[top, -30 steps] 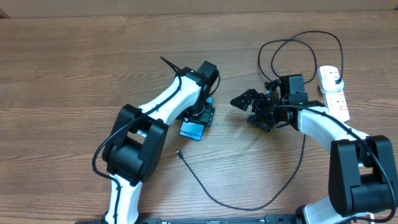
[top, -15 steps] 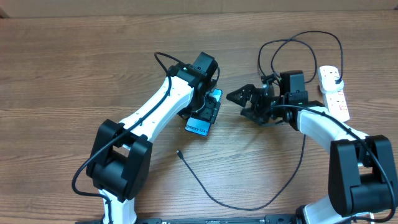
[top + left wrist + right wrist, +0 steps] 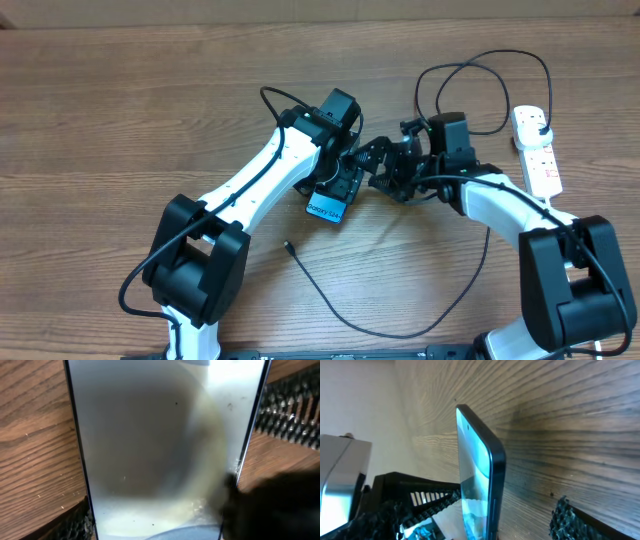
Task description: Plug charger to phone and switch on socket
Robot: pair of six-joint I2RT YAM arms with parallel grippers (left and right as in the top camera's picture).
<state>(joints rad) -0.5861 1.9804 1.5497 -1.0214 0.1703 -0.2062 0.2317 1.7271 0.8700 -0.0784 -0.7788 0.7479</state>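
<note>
The left pincer (image 3: 340,185) is gripping a slim rectangular smartphone (image 3: 326,207) with a lit blue-teal screen across its width. In the left wrist view its ribbed black pads (image 3: 292,417) are sitting at the two long edges of the glossy screen. The smartphone is being held near the middle of the brown wooden desk (image 3: 120,100), and in the right wrist view it is standing on edge above the wood grain.

The right pincer (image 3: 372,168) is standing wide open just beside the left one and pointing at the smartphone. In its own camera the dark edge of the smartphone (image 3: 492,475) is lying between its spread fingers (image 3: 570,520). Whether they are touching it, I cannot tell.

The long thin black charger cable (image 3: 340,310) is lying loose on the desk. Its small connector tip (image 3: 288,245) is resting on the near side of the smartphone, apart from it. The cable is looping away to the white oblong power strip (image 3: 538,155) with red-marked switches at the right edge.
</note>
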